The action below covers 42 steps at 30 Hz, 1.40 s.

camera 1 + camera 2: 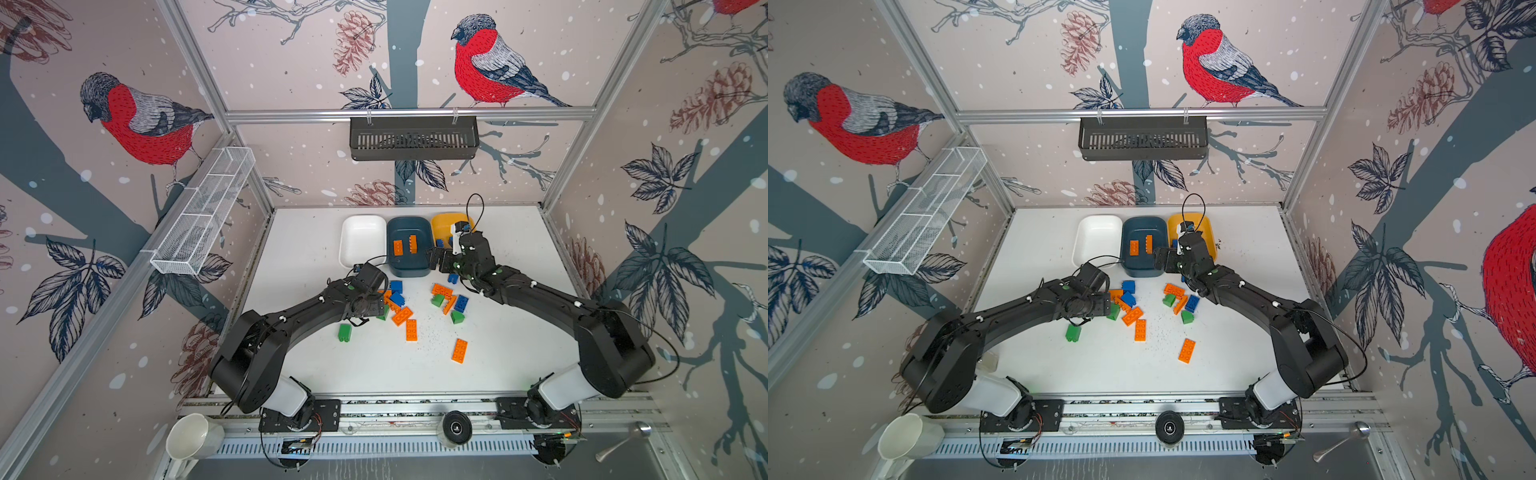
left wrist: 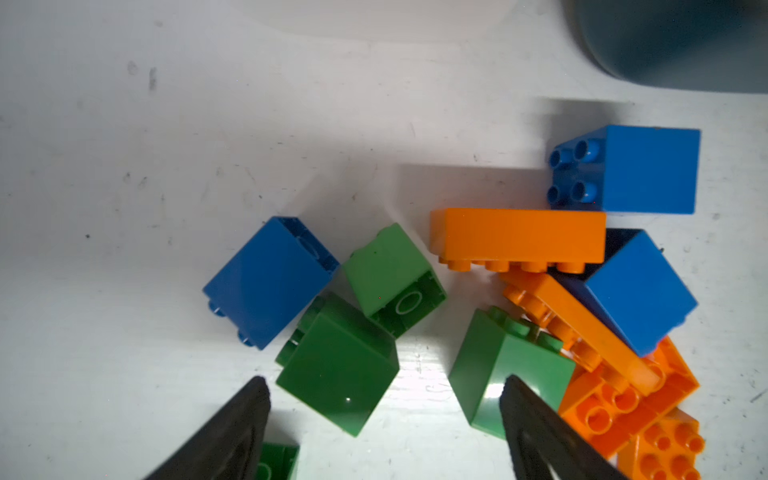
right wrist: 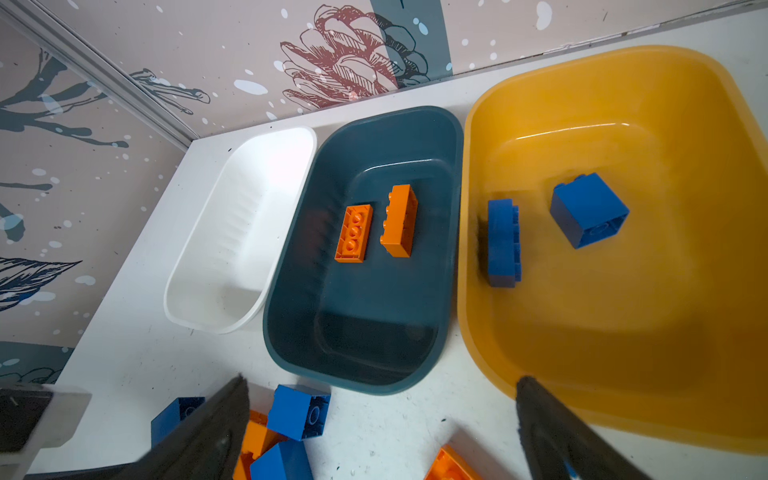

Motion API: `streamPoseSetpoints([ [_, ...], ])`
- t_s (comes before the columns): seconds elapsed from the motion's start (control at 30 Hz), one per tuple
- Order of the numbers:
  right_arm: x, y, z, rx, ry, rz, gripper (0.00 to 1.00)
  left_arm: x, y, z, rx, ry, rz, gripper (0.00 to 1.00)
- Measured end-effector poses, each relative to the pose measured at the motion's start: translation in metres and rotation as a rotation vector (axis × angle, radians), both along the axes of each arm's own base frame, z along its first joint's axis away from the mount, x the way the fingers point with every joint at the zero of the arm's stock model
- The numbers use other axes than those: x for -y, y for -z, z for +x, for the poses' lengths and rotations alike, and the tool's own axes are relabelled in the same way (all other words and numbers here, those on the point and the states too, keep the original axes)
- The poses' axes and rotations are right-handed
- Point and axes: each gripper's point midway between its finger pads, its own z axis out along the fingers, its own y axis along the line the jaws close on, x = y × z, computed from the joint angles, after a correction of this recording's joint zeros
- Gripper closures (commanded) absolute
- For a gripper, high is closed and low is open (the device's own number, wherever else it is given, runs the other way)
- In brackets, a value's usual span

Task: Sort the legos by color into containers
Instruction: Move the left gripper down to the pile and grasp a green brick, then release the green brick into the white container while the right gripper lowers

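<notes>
Along the far edge of the white table [image 1: 311,257] three tubs stand side by side: a white tub [image 1: 361,239], a dark teal tub [image 1: 409,268] and a yellow tub [image 1: 442,222]. The right wrist view shows two orange bricks [image 3: 353,239] lying in the teal one and two blue bricks [image 3: 589,210] in the yellow one. The right gripper [image 3: 382,379] hangs over the near ends of those two tubs, its jaws spread wide with nothing between them. The loose legos [image 1: 401,309] lie scattered mid-table, orange, blue and green mixed, some piled on each other, with a lone green brick [image 1: 344,332] and a lone orange brick [image 1: 459,350] nearer the front. The left gripper [image 2: 385,379] is low over the left side of that heap, jaws apart, straddling a dark green brick [image 2: 338,365] without clearly touching it. A lighter green brick [image 2: 498,353] sits partly behind one finger.
</notes>
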Motion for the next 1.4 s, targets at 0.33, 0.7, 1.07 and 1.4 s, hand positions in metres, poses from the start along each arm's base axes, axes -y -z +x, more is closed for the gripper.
streamPoseSetpoints([
  [0.33, -0.002, 0.001, 0.002, -0.009, 0.0, -0.006, 0.0, -0.016, 0.021, -0.001, -0.048, -0.127, -0.033, 0.26],
  [0.7, -0.002, 0.002, 0.001, -0.014, -0.001, -0.01, 0.0, -0.004, 0.037, 0.009, -0.076, -0.123, -0.048, 0.49],
  [1.07, -0.004, -0.004, 0.005, -0.002, -0.002, -0.001, 0.0, 0.002, 0.015, 0.021, -0.011, -0.119, -0.056, 0.57],
  [1.4, -0.004, -0.003, 0.004, -0.007, -0.002, -0.005, 0.01, 0.025, -0.049, 0.074, 0.161, -0.094, -0.095, 0.57],
])
